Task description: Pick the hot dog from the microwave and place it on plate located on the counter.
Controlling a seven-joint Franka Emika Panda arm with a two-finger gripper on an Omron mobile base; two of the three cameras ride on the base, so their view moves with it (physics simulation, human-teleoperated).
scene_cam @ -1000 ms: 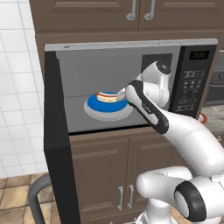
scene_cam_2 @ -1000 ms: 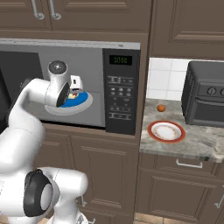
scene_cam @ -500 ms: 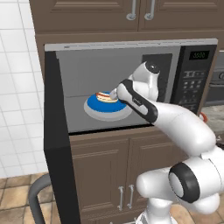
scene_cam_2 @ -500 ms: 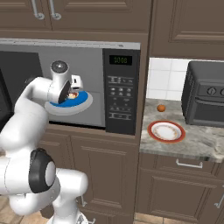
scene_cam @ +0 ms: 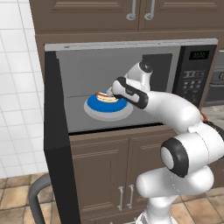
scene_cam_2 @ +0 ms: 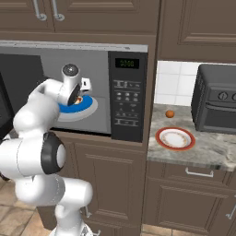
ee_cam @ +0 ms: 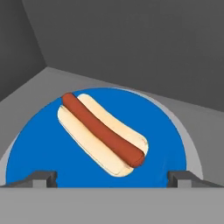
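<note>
On my feed the hot dog (ee_cam: 101, 133) has a soft matt tan bun and a smooth, slightly shiny red sausage. It lies on a smooth bright blue dish (ee_cam: 157, 131), flat in colour, inside the microwave (scene_cam: 131, 83), whose grey cavity walls look dull and matt. At about three o'clock of the microwave, the table (scene_cam_2: 216, 150) shows mottled stone under a glossy white plate (scene_cam_2: 175, 138). The cabinet fronts (scene_cam: 105, 170) look like brown wood with shiny metal handles.
</note>
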